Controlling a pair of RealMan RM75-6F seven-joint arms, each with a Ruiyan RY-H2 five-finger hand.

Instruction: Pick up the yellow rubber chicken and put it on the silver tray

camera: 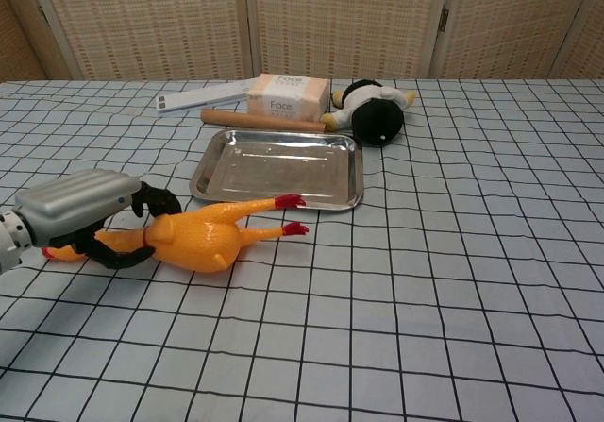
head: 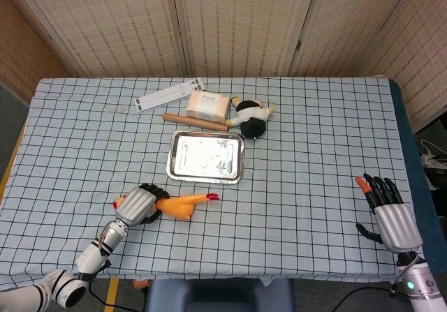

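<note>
Chest view: left hand [camera: 85, 216] sits over the neck end of the yellow rubber chicken [camera: 203, 240], dark fingers curled around the neck where it meets the body
Head view: the same left hand [head: 137, 205] covers the chicken's head end; the body and red feet point toward the right
Chicken's place: lying on the checked tablecloth [head: 307, 151], just in front of the silver tray [camera: 276, 168], feet near the tray's front rim but, as far as I can tell, not touching it
Grasp: fingers look wrapped round the neck; whether the chicken has left the cloth cannot be told
Right hand [head: 390, 216]: fingers spread, holding nothing, hovering well apart at the table's right edge
Step in hand: I judge this to be securing the grip before the lift
How to do it well: firm the hold on the thin neck, since soft rubber will bend and the heavier body will droop; lift high enough for the hanging feet to clear the tray rim, then carry forward and slightly right
Placing: lower the body onto the tray's bare middle before letting go, so it does not roll off the rim
Watch for: wooden rolling pin [camera: 261, 120], box [camera: 289, 93] and plush toy [camera: 372, 110] just behind the tray
</note>
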